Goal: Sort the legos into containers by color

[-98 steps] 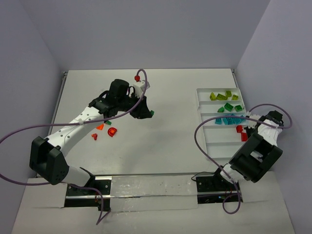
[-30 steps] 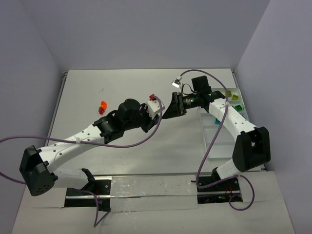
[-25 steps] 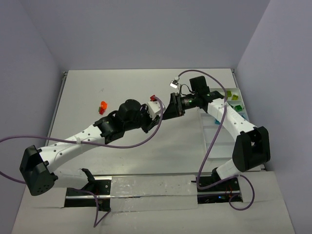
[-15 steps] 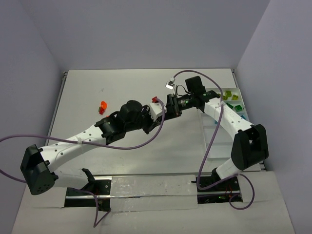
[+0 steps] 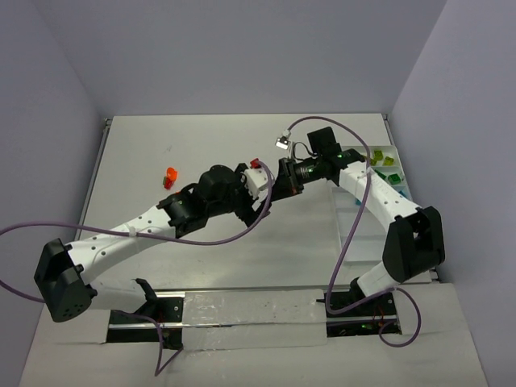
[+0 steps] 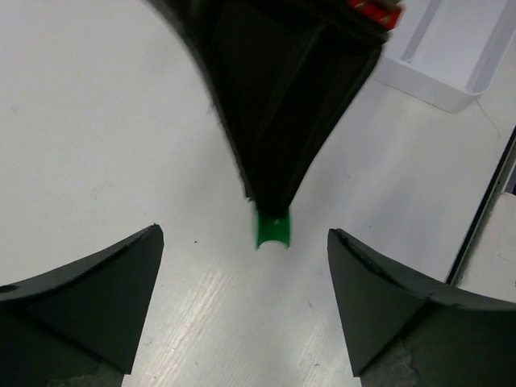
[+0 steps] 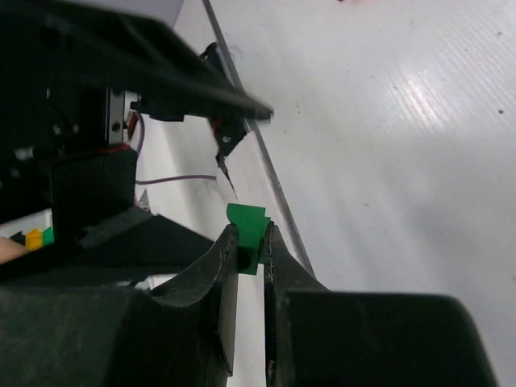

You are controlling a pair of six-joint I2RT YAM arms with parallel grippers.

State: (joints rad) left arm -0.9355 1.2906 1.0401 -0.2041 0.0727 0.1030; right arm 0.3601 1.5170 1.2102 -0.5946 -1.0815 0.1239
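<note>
The right claw (image 7: pixel 248 239) was clamped on a small green lego (image 7: pixel 246 218). It was pinched right at the tips of the tapered matte-black fingers (image 7: pixel 224 266), so only the glossy plastic top was left poking out at 12 o'clock. From the left wrist cam, the same brick (image 6: pixel 272 229) was seen with a rounded notch cut in its lower end. The table (image 5: pixel 201 145) wasn't touched by it.

The left claw (image 6: pixel 243 235) was spread wide. Its two blunt black wedges were parked at roughly 8 and 4 o'clock of the brick, and nothing was gripped.

The tabletop was shown as white, faintly ribbed and a bit shiny. In the overhead view the white plastic tray (image 5: pixel 352 234) was sat at 3 o'clock of the claws, with lime bricks (image 5: pixel 377 156) in its 12 o'clock end. An orange-red brick (image 5: pixel 170 175) was left well apart at 9 o'clock.
</note>
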